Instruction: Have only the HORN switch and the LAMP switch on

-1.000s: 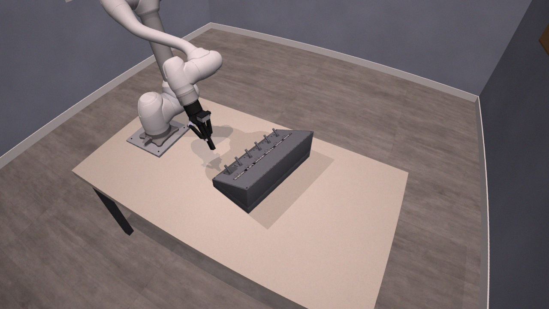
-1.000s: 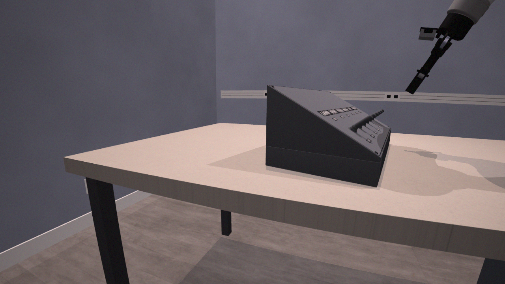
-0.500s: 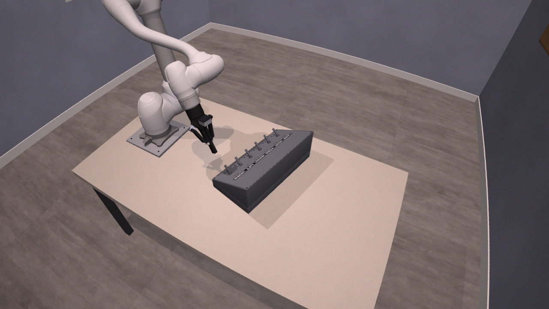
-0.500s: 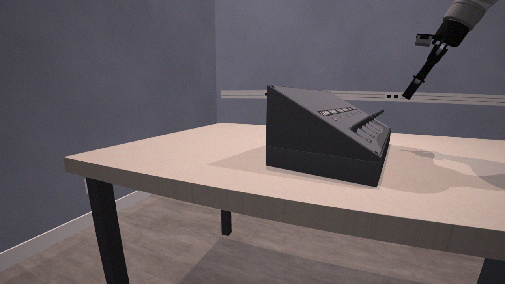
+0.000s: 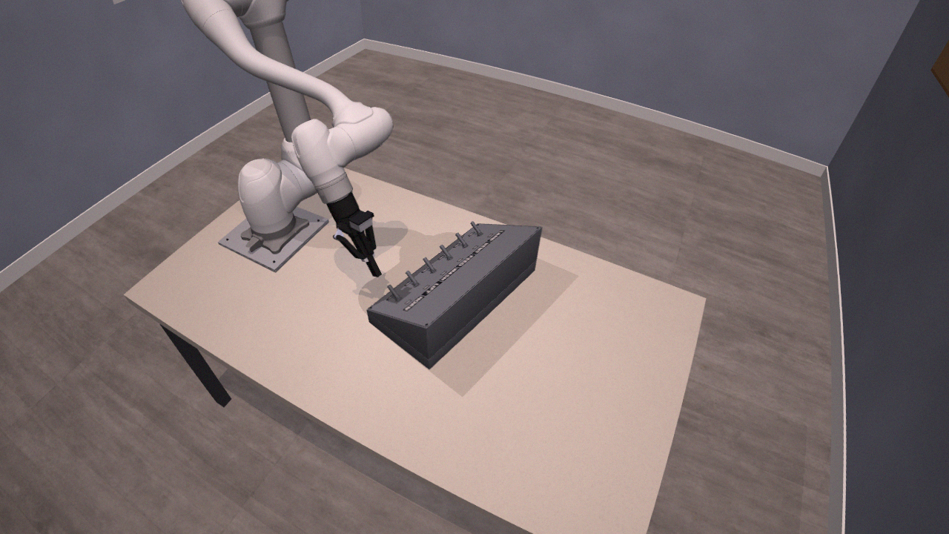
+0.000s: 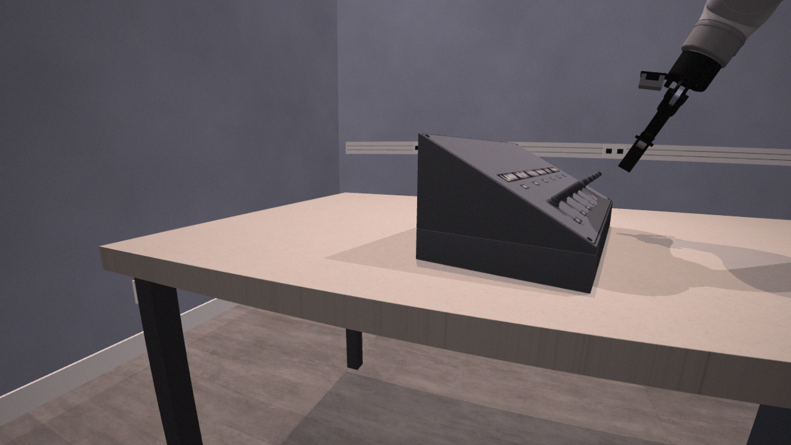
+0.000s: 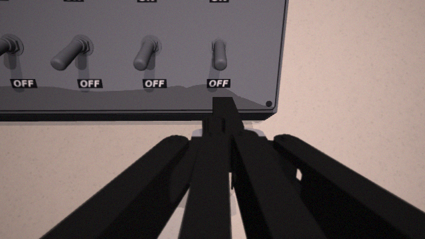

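A dark wedge-shaped console (image 5: 457, 292) sits on the table, with a row of several toggle switches on its sloped face. In the wrist view the rightmost switch (image 7: 219, 54) and its neighbours (image 7: 145, 54) (image 7: 70, 54) all lean toward their OFF labels (image 7: 218, 83). The name labels are too small to read. My gripper (image 5: 375, 271) is shut and empty, in the air just off the console's low front edge, in line with the rightmost switch. It also shows in the exterior view (image 6: 627, 163) and the wrist view (image 7: 222, 103).
The console (image 6: 508, 212) lies at an angle near the table's middle. The arm's base plate (image 5: 273, 237) is bolted midway along the table's short left edge. The table edges fall off to the wooden floor.
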{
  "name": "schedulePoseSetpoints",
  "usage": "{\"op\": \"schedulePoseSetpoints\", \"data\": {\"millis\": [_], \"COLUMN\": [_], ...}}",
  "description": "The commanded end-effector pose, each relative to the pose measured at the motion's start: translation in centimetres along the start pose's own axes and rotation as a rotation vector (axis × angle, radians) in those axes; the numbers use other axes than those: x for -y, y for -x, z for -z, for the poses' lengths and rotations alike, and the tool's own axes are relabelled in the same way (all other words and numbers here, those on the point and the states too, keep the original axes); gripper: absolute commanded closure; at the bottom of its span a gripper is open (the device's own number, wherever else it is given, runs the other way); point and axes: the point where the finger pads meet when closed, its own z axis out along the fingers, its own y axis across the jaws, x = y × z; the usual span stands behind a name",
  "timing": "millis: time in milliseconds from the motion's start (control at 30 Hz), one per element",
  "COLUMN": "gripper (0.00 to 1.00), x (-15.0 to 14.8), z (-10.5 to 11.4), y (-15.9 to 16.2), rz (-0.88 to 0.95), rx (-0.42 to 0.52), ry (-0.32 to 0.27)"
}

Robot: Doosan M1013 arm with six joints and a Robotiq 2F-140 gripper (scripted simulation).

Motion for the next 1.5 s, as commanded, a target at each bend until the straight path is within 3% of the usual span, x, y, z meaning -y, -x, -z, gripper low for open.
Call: {"op": "schedulePoseSetpoints", "data": {"millis": [0, 567, 1467], "gripper": [0.9, 0.9, 0.9], "x": [0.0, 0.1, 0.1], "z": [-1.6, -4.1, -4.3], "y": [0.2, 0.1, 0.2], "rz": [0.005, 0.006, 0.006], "rx": [0.004, 0.002, 0.005], "ry": [0.002, 0.002, 0.002]}}
